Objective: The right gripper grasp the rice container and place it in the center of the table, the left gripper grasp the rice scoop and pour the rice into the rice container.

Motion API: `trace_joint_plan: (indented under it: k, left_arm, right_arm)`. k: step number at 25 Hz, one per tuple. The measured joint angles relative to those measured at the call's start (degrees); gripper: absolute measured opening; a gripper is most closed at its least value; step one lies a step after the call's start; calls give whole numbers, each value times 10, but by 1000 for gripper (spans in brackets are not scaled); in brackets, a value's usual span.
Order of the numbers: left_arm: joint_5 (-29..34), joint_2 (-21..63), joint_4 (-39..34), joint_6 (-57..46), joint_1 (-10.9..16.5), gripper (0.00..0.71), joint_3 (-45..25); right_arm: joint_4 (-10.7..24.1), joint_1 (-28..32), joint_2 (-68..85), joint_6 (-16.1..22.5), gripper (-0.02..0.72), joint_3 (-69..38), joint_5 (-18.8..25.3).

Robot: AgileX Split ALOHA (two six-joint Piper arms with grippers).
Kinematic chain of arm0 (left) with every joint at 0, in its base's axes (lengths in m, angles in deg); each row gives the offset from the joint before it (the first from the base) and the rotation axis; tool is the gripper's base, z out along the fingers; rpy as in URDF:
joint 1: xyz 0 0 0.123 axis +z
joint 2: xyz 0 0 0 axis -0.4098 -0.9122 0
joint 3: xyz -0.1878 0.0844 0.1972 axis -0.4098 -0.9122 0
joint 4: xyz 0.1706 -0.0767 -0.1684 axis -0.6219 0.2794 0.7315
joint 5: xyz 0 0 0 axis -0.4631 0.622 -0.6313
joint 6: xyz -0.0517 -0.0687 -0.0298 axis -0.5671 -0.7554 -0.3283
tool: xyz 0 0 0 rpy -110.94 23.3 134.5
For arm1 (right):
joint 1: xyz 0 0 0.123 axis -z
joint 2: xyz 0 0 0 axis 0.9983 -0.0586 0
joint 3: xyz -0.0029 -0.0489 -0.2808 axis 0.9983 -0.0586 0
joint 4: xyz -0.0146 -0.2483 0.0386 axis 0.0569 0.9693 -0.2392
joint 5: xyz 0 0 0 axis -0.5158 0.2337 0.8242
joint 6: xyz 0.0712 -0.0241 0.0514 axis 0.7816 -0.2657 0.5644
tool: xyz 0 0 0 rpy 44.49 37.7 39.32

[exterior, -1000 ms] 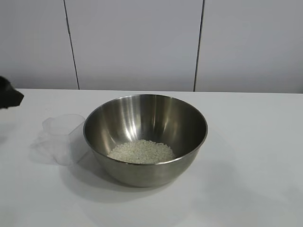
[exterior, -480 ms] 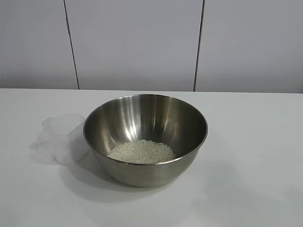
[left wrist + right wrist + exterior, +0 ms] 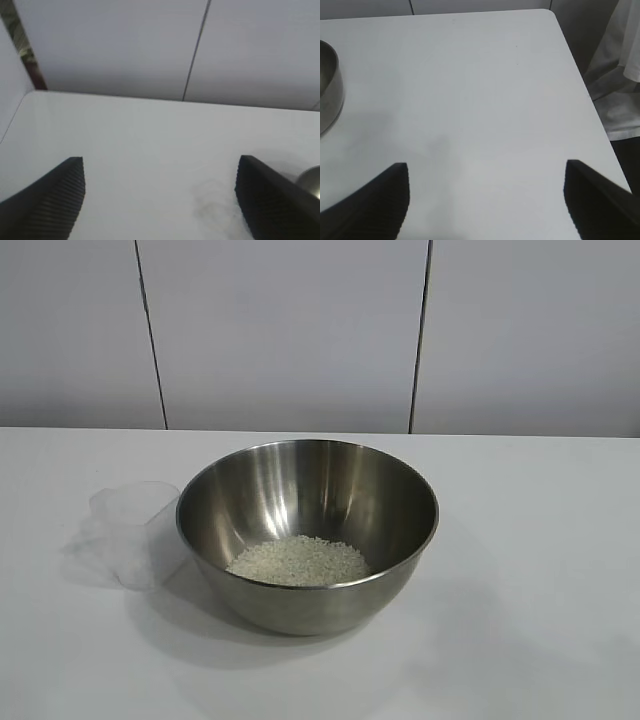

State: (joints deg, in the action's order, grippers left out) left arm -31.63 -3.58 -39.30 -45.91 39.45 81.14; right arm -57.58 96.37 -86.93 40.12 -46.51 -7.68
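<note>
Gone from the exterior view's left edge since a second ago: the left claw (image 3: 160, 200), which we are seeing with fingers spread wide, gripping nothing. We are logging the right claw (image 3: 487, 200) likewise apart, empty. We are finding the rice scoop (image 3: 130, 533) lying beside the rice container (image 3: 307, 532), rice (image 3: 298, 561) inside, mid-tabletop (image 3: 530, 570).

We count one rice container (image 3: 307, 530), the single steel bowl on the table (image 3: 540, 540), and one pile of rice (image 3: 298, 561) inside it. We see one rice scoop (image 3: 128, 532), just left of the bowl. We count two grippers, one per wrist view: the left gripper (image 3: 160, 200) and the right gripper (image 3: 487, 200), each showing two black fingers spread apart.
</note>
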Motion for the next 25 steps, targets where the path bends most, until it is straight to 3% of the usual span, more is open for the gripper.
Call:
trace_joint_plan:
  k: [3,7,10,18,25]
  left_arm:
    - [-3,58,-4,-12,-12,598,-20]
    - [-37,156,-32,-64,-60,602,-66]
    - [-27,220,-84,-131,-89,601,-92]
    - [143,372,-227,-207,-96,602,-124]
    - [180,406,-277,-262,-112,602,-209]
  right_arm:
    - [0,0,0,0,578,0,0]
    - [0,0,0,0,578,0,0]
    - [0,0,0,0,578,0,0]
    - [-1,0,0,0,578,0,0]
    - [-1,0,-1,0,578,0,0]
